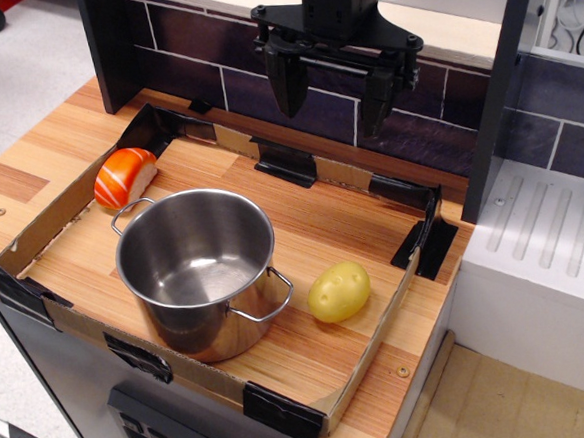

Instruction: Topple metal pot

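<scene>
My tool (pixel 332 94) hangs open, empty, high behind the upright metal pot (pixel 197 271); pot sits near the surface's (pixel 302 213) front wall, so tipping needs a rim push.

The shiny silver stainless-steel cylindrical pot (pixel 197 271) mirrors the striped light-and-dark brown wooden counter (pixel 29 182). At its 3 o'clock lies a plain yellow potato toy (pixel 339 292); at 11 o'clock, an orange-and-white striped sushi-like toy (pixel 126 177). The low tan cardboard wall (pixel 40 225) carries black tape. The gripper (pixel 332 98) is black against dark purple tiles (pixel 194 35) with pale grout.
</scene>
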{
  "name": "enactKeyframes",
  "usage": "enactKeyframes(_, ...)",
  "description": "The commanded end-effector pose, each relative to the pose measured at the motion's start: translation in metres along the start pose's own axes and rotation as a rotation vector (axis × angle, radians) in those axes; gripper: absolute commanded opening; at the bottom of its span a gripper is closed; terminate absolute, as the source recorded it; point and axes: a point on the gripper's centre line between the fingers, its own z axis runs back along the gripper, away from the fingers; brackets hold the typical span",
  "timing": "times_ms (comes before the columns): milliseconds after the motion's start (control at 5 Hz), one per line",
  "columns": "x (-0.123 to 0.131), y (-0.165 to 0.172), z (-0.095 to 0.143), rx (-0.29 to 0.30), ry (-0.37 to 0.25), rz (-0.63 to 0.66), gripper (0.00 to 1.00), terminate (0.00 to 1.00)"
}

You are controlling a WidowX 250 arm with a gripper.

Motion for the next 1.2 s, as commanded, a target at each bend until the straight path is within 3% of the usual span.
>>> enactKeyframes(0, 0.000, 0.000, 0.000, 0.000, 0.000, 0.000, 1.00, 0.00)
enactKeyframes(200, -0.001, 0.008, 0.010, -0.025, 0.023, -0.118, 1.00, 0.00)
enactKeyframes(400, -0.002, 0.017, 0.025, -0.030, 0.001, -0.320, 1.00, 0.00)
enactKeyframes(600, -0.013, 0.029, 0.032, -0.073, 0.023, -0.568, 1.00, 0.00)
enactKeyframes(800, -0.027, 0.044, 0.034, -0.041, -0.008, -0.773, 1.00, 0.00)
enactKeyframes(1000, -0.036, 0.050, 0.027, 0.031, -0.041, -0.896, 1.00, 0.00)
